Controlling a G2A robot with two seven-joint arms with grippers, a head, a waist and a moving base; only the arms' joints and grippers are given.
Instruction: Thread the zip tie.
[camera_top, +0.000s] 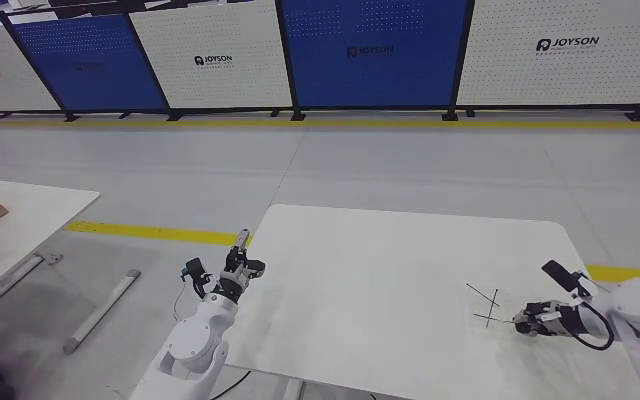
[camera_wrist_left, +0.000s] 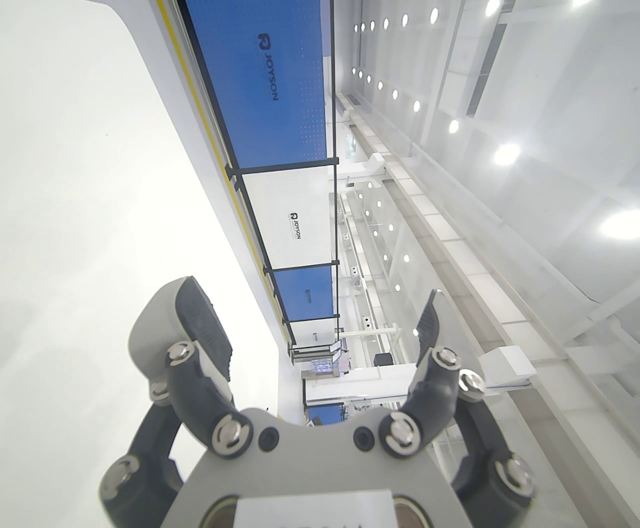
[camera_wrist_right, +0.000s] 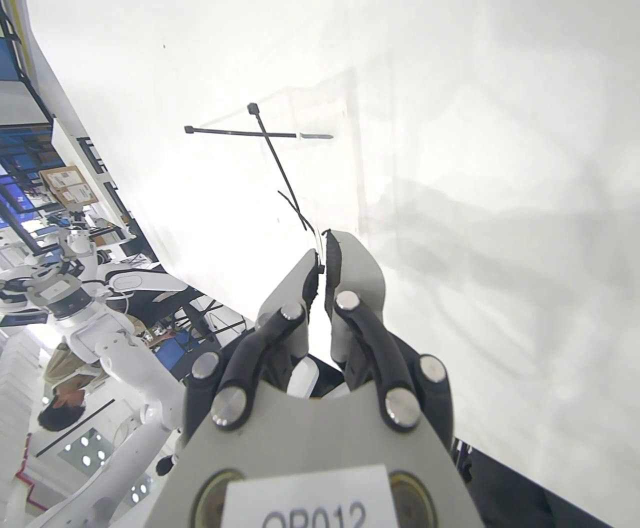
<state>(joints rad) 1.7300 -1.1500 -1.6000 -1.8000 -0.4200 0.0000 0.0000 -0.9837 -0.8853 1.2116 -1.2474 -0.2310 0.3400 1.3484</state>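
Note:
Two black zip ties (camera_wrist_right: 267, 135) lie crossed on the white table (camera_top: 380, 280) near its right end; the same crossed zip ties (camera_top: 484, 296) show in the top view. A third thin zip tie (camera_wrist_right: 296, 209) runs from beside them into my right gripper (camera_wrist_right: 322, 247), which is closing on its end just above the tabletop. That right gripper (camera_top: 517, 322) sits at the table's right side, close to the ties. My left gripper (camera_wrist_left: 310, 295) is open and holds nothing. From above, the left gripper (camera_top: 241, 242) stands at the table's left edge, pointing away, far from the ties.
Blue and white panel fencing (camera_top: 370, 50) lines the back, with a yellow floor line before it. A second white table (camera_top: 30, 215) stands off to the left. My white left arm shows beyond the table edge.

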